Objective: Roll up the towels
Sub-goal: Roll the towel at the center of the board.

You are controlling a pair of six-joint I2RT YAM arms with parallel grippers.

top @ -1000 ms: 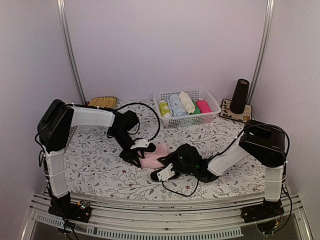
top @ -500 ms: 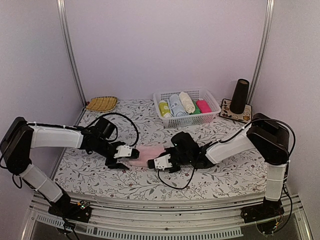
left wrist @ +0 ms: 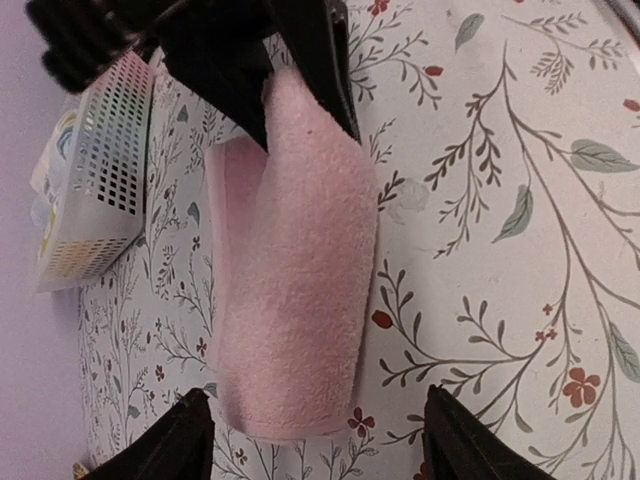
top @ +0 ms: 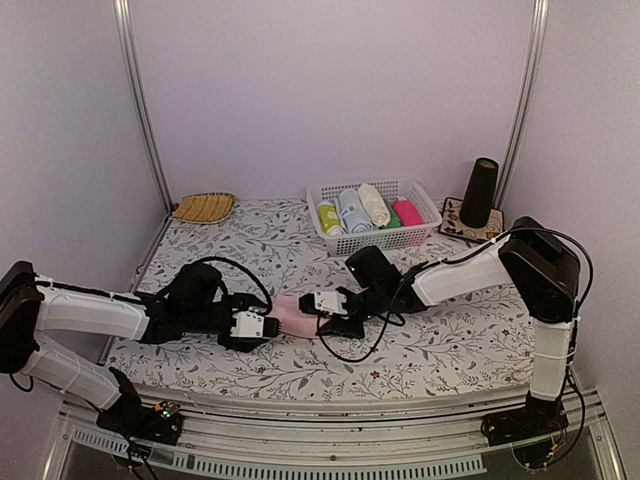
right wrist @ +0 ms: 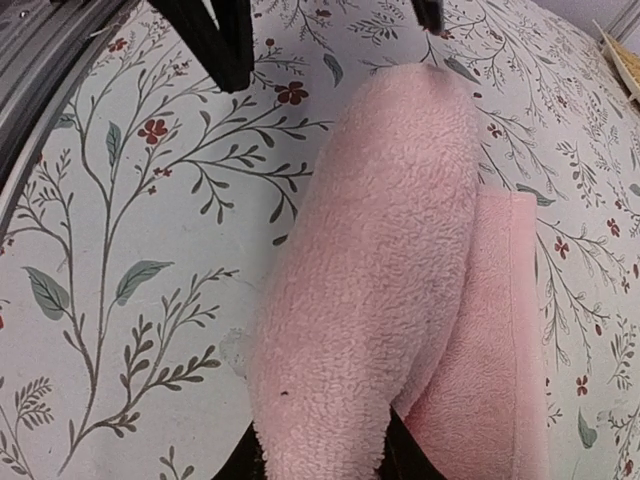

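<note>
While the pink towel (top: 290,312) lies on the bench (top: 450,340) between the two arms, I think the job right now is to roll it up tight. The right gripper (top: 318,305) has its fingers (left wrist: 310,60) pinched on the far end of the towel. The left gripper (top: 265,326) has its fingers (left wrist: 190,440) spread wide, one on each side of the near end, and they hold nothing.

To do this well, I would say the left fingers should go in a bit more, so the whole fat part sits between them, and then close softly. Both ends should turn the same way at the same time, or the roll may come out crooked. No pulling apart, because the soft cloth could slip open.

Up close, the towel looks fluffy and pale pink. It is long and thin, like a sausage. One part is puffed up and curled over. A flat flap sticks out along one side and lies on the flowery bench cloth. That flap needs to be tucked in.

Farther back, a cream towel (top: 373,203) is already a roll in the white basket (top: 428,213).
</note>
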